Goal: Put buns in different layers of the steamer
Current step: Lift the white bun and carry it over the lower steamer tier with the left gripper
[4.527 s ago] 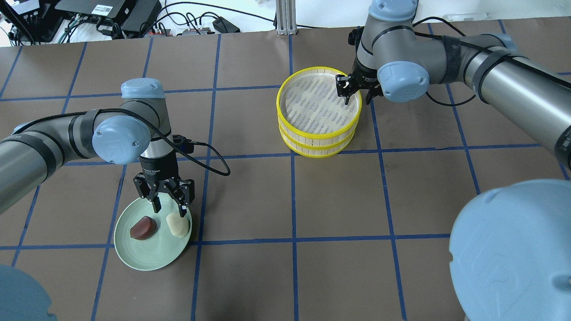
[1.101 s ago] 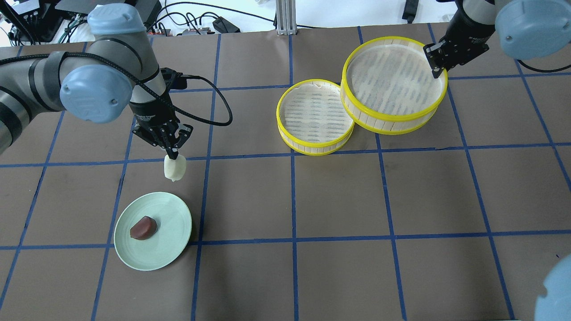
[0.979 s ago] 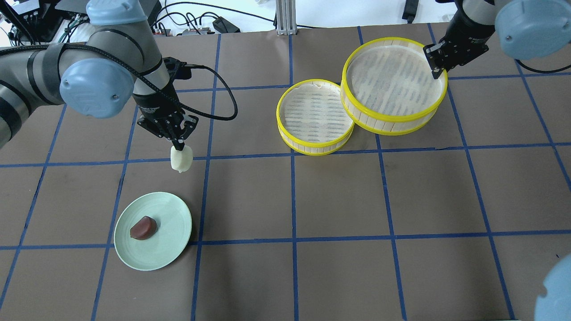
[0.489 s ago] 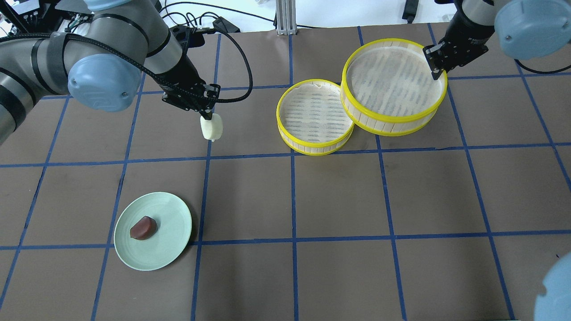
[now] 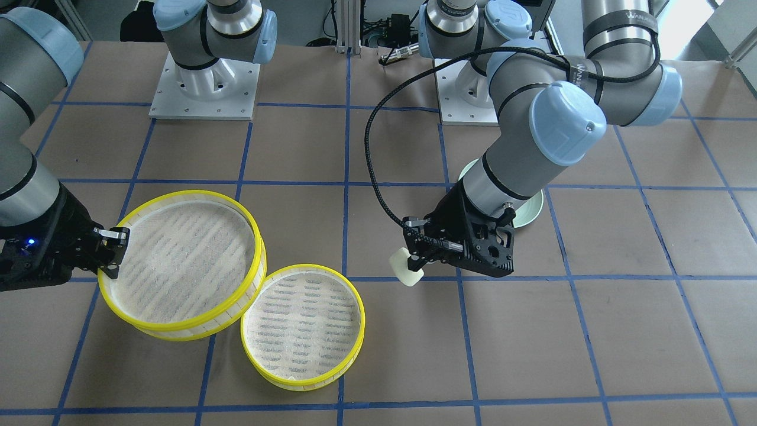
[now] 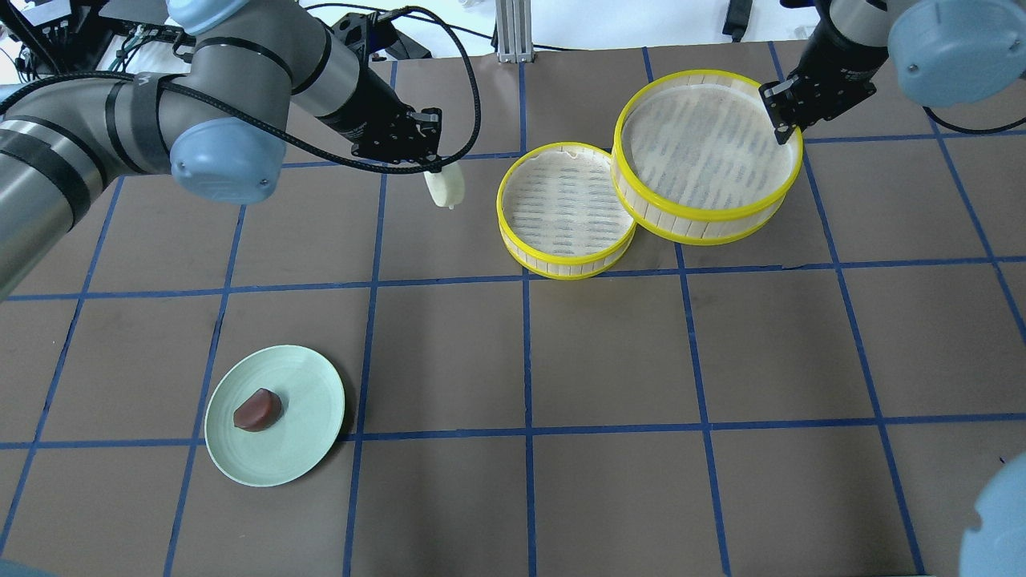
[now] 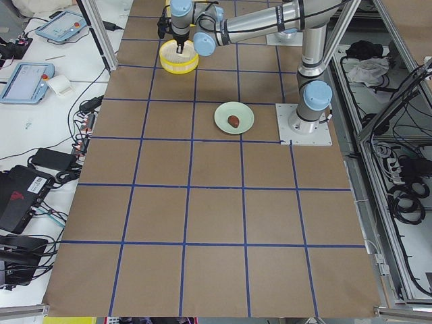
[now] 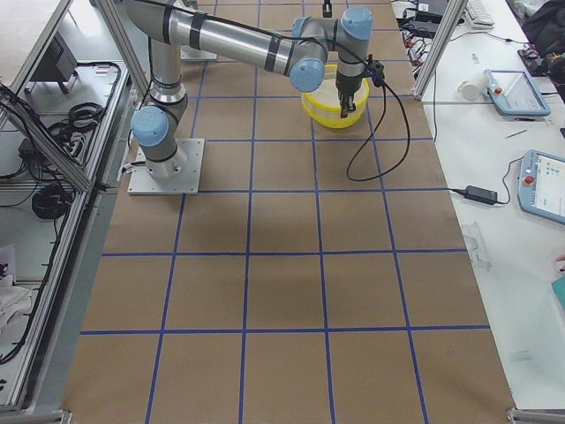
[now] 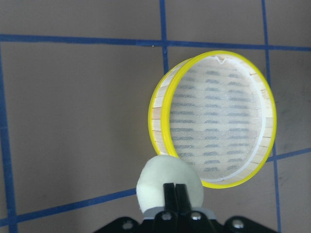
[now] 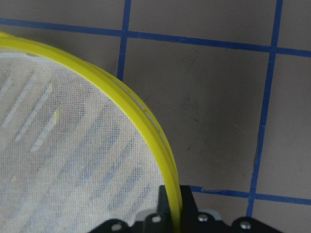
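A cream-white half-round bun (image 6: 445,188) hangs beside the lower yellow-rimmed woven steamer tray (image 6: 561,268).
The left gripper (image 6: 437,169) is clenched on the bun, with that tray at its 3 o'clock. The right gripper (image 6: 781,128) clamps the second yellow-rimmed tray (image 6: 705,224) by its rim, off at 2 o'clock. The best way looks to be to centre the bun over the slatted floor, go low, then let go. The dark reddish-brown bun (image 6: 257,409) lies on the pale green round plate (image 6: 309,445) at 7 o'clock.

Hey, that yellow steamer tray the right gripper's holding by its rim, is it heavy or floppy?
Probably light: the right gripper holds the steamer tray by one spot on its rim. Likely stiff: the rim looks round, unbent. Gripped off-centre, it may tilt.
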Robot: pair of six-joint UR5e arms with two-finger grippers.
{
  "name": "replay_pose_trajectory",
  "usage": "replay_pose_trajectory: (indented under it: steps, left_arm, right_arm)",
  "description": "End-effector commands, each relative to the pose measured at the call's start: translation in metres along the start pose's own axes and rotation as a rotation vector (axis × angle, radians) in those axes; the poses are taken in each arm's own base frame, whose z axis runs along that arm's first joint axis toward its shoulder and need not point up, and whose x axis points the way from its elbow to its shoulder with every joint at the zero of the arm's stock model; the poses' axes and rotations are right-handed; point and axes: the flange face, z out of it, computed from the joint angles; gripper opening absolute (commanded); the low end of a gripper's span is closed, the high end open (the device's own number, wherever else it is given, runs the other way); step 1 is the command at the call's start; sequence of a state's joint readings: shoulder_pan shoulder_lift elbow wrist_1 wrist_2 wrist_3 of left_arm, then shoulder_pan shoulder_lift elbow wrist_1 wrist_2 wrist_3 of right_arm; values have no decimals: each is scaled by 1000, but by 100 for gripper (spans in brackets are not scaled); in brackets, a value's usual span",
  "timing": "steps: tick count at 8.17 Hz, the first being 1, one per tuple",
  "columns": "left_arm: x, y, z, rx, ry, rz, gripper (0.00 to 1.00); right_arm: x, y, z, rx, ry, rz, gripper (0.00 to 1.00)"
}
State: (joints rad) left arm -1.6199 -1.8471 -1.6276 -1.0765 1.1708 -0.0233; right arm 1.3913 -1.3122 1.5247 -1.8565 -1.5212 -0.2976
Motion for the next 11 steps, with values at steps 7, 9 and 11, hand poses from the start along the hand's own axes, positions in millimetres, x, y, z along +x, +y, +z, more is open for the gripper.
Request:
replay_pose_trajectory:
  steps: [7,9,11]
  left_arm:
    - [33,-41,112,36,265,-62,0]
    - [28,-42,132,20,264,-70,0]
    - [25,-41,148,-3,260,-87,0]
  right_arm:
    - [0,0,1,-3,0,0,6]
    - [0,0,1,-4,-1,0,6]
    - [0,1,2,-4,-1,0,6]
